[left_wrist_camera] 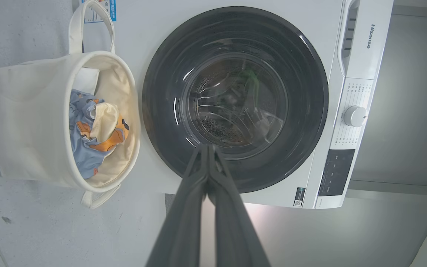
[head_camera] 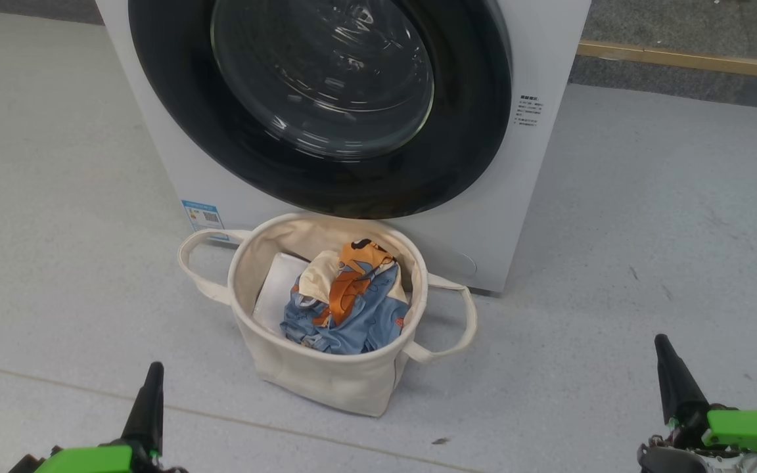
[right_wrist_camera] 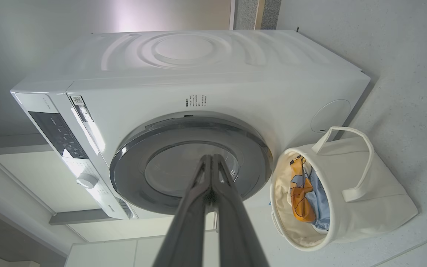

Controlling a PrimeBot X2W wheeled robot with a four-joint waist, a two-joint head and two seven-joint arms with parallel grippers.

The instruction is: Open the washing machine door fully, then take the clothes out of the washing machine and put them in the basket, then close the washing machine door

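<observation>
The shut washing machine door (head_camera: 477, 144) bars the drum, the basket (head_camera: 326, 384) stands close before the foot of the washing machine (head_camera: 549, 171), its mouth open above the clothes (head_camera: 352, 315), and floor (head_camera: 648, 263) lies free left, right and near.

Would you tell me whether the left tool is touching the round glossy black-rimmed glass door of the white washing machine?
Apart. In the head view the left tool sits low, with bare grey floor lying between it and the door.
</observation>
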